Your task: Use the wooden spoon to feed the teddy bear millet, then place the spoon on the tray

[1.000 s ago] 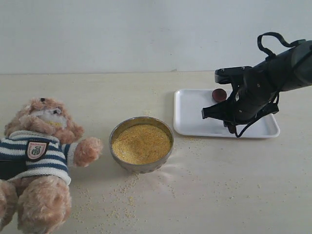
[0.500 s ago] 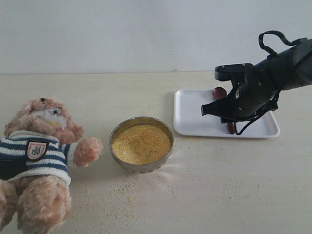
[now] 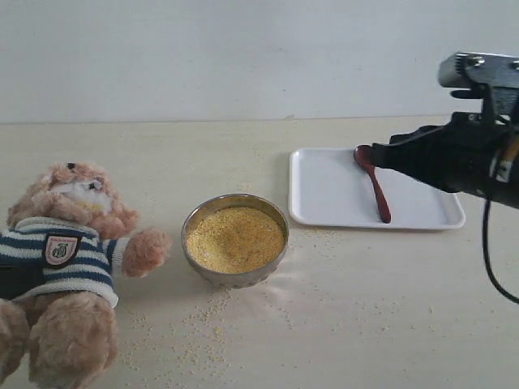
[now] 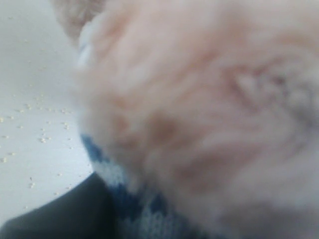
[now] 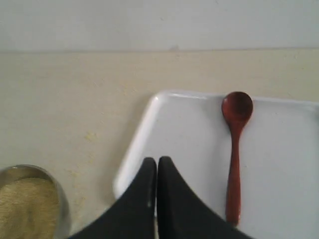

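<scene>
The wooden spoon (image 3: 378,194) (image 5: 233,164) lies loose on the white tray (image 3: 332,194) (image 5: 184,129), bowl end toward the far rim. My right gripper (image 3: 383,156) (image 5: 157,160) hovers over the tray beside the spoon, shut and empty. The teddy bear (image 3: 73,267) (image 4: 199,99) lies at the left. Its fur and striped shirt fill the left wrist view, with one dark finger (image 4: 55,219) pressed against the shirt. The left gripper (image 3: 15,282) shows only as a dark patch at the bear's side. Millet (image 3: 235,237) fills the steel bowl (image 3: 276,251) (image 5: 62,204) in the middle.
Loose millet grains (image 3: 203,324) are scattered on the tabletop in front of the bowl and beside the bear. A pale wall closes off the far edge of the table.
The right gripper let go of the spoon, which now lies on the tray. It then drew back to the right and upward and closed. The bear and bowl have not moved.
</scene>
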Tool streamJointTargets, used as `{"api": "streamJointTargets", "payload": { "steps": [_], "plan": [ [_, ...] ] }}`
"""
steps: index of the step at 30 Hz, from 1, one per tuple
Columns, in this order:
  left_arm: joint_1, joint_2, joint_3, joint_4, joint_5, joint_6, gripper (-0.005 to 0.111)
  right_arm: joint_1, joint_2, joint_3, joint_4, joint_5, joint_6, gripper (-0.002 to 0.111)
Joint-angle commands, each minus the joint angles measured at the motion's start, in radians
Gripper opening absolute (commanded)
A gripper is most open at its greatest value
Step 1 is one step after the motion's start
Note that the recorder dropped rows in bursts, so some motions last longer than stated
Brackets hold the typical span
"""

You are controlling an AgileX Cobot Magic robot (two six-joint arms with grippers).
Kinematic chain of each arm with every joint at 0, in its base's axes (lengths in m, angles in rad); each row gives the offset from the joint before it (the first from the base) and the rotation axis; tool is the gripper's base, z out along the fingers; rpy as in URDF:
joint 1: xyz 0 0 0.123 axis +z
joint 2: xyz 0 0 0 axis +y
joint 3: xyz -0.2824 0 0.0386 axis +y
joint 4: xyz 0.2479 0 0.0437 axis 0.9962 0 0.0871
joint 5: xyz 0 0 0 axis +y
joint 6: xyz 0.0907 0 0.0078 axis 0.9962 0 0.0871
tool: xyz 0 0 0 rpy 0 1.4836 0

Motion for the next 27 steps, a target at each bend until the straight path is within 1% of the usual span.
{"api": "streamJointTargets", "payload": {
  "steps": [1,5,7,12,20,27],
  "plan": [
    [0.004,0.000,0.000,-0.015,0.029,0.010,0.005,-0.008,-0.239,0.201,-0.002,-0.117,0.050,0.000],
    [0.004,0.000,0.000,-0.015,0.029,0.010,0.005,-0.008,-0.370,0.290,-0.005,-0.116,0.050,0.000],
    [0.004,0.000,0.000,-0.015,0.029,0.010,0.005,-0.008,-0.393,0.296,-0.005,-0.100,0.050,0.000],
    [0.004,0.000,0.000,-0.015,0.029,0.010,0.005,0.019,-0.395,0.296,0.016,-0.100,0.050,0.000],
    [0.004,0.000,0.000,-0.015,0.029,0.010,0.005,0.019,-0.397,0.296,0.011,-0.100,0.050,0.000],
    [0.004,0.000,0.000,-0.015,0.029,0.010,0.005,0.020,-0.613,0.296,0.024,-0.059,0.050,0.000]
  ]
}}
